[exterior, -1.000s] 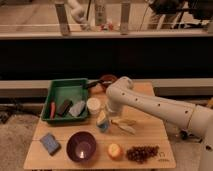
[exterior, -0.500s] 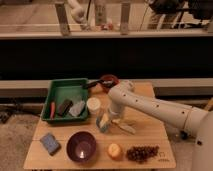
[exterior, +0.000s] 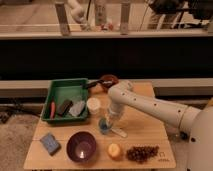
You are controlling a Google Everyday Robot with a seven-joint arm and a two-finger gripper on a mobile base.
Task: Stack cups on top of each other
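- The white arm (exterior: 150, 107) reached in from the right across the wooden table (exterior: 145, 130) and bent down near the table's middle.
- The gripper (exterior: 108, 123) sat low over the light blue cup (exterior: 104, 126), which stood on the table just off the front right corner of the tray. Whether its fingers were apart or closed on the cup could not be told.
- The cream-white cup (exterior: 93, 105) stood upright just behind the blue one, close to the right edge of the green tray (exterior: 60, 91); the two cups were near each other, not stacked.
- The tray held a red-handled tool (exterior: 52, 109), a dark block (exterior: 64, 106) and a grey cloth (exterior: 77, 108).
- A reddish-brown bowl (exterior: 108, 80) sat at the back of the table.
- Along the front edge, left to right: blue sponge (exterior: 50, 143), purple bowl (exterior: 81, 146), orange (exterior: 114, 150), bunch of dark grapes (exterior: 142, 153).
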